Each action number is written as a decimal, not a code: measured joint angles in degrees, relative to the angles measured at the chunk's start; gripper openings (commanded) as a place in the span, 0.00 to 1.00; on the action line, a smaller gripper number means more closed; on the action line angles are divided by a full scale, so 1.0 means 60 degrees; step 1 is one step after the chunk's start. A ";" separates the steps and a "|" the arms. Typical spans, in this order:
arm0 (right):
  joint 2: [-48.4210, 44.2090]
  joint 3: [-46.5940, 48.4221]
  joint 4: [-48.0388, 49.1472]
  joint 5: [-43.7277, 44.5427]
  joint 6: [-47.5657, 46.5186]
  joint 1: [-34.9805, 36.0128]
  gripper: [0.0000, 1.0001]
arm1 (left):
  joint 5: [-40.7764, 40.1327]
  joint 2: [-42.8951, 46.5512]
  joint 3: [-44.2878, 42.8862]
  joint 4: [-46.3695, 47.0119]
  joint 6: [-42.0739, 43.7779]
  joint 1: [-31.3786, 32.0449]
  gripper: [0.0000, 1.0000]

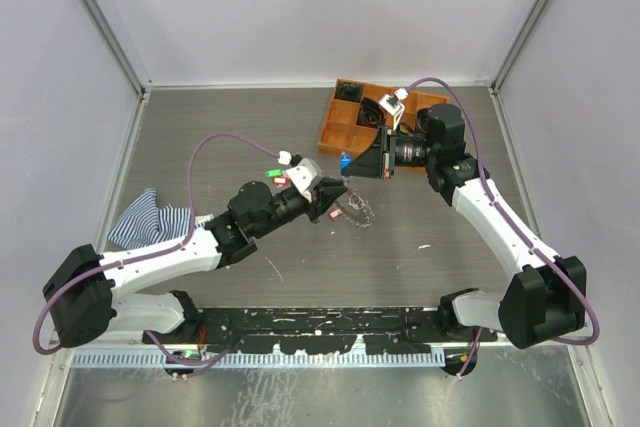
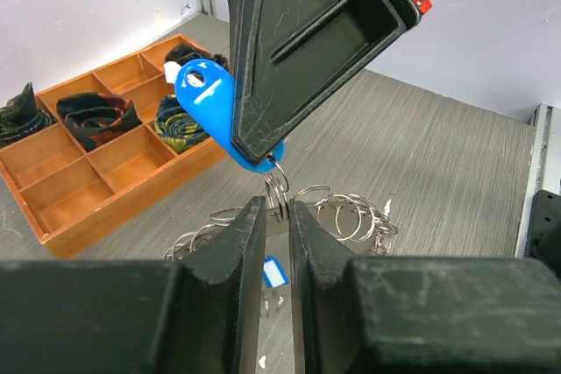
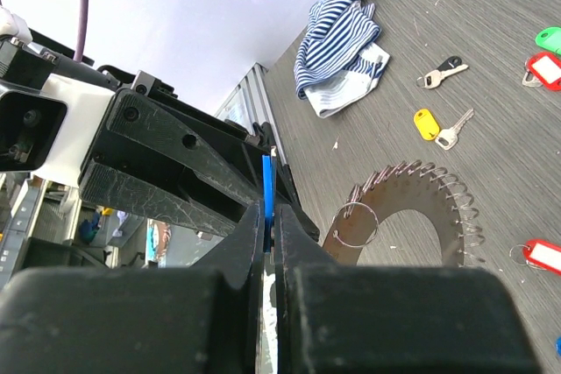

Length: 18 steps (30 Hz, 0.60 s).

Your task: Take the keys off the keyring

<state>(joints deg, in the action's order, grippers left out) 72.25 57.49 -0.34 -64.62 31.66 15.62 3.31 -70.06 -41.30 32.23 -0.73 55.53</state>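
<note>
The keyring (image 1: 358, 213), a grey loop fringed with small wire links, is held up off the table and shows in the right wrist view (image 3: 412, 216). My left gripper (image 1: 336, 205) is shut on one of its small rings (image 2: 279, 192), with the jaws nearly closed around it (image 2: 278, 208). My right gripper (image 1: 354, 165) is shut on the blue tag (image 2: 206, 102) of a key hanging from that ring, and the tag shows edge-on between its fingers (image 3: 268, 186). Loose keys lie on the table, with a yellow tag (image 3: 427, 124), a black head (image 3: 444, 68) and a red tag (image 3: 543, 70).
An orange compartment tray (image 1: 345, 117) with dark coiled bundles stands at the back, right of centre (image 2: 88, 164). A striped blue-white cloth (image 1: 150, 217) lies at the left. Green (image 1: 272, 173) and red (image 1: 282, 181) tags lie beside my left wrist.
</note>
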 measured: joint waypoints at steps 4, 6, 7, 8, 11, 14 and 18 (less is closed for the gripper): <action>0.0000 0.0000 0.0044 0.0000 0.0004 0.0000 0.01 | -0.0011 -0.0022 -0.0036 -0.0018 0.0000 -0.0004 0.07; 0.0000 0.0000 0.0055 0.0000 0.0004 0.0000 0.01 | -0.0011 -0.0033 -0.0058 -0.0040 0.0015 0.0000 0.01; 0.0000 0.0000 0.0058 -0.0004 0.0007 0.0000 0.01 | -0.0011 -0.0036 -0.0076 -0.0069 0.0033 -0.0004 0.00; 0.0000 0.0000 0.0062 -0.0004 0.0011 0.0000 0.01 | -0.0007 -0.0036 -0.0091 -0.0084 0.0040 -0.0004 0.00; 0.0000 0.0000 0.0069 -0.0004 0.0011 -0.0025 0.01 | -0.0004 -0.0036 -0.0098 -0.0117 0.0066 -0.0004 0.00; 0.0000 0.0000 0.0051 -0.0004 0.0000 -0.0131 0.01 | 0.0044 -0.0033 -0.0098 -0.0127 0.0157 -0.0004 0.00; 0.0000 -0.0022 -0.0036 0.0015 -0.0087 -0.0437 0.01 | 0.0164 0.0044 -0.0098 -0.0135 0.0386 -0.0004 0.00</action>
<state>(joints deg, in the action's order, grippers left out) 72.25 57.36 -0.56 -64.53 31.14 12.99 4.29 -69.80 -41.89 31.42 1.58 55.51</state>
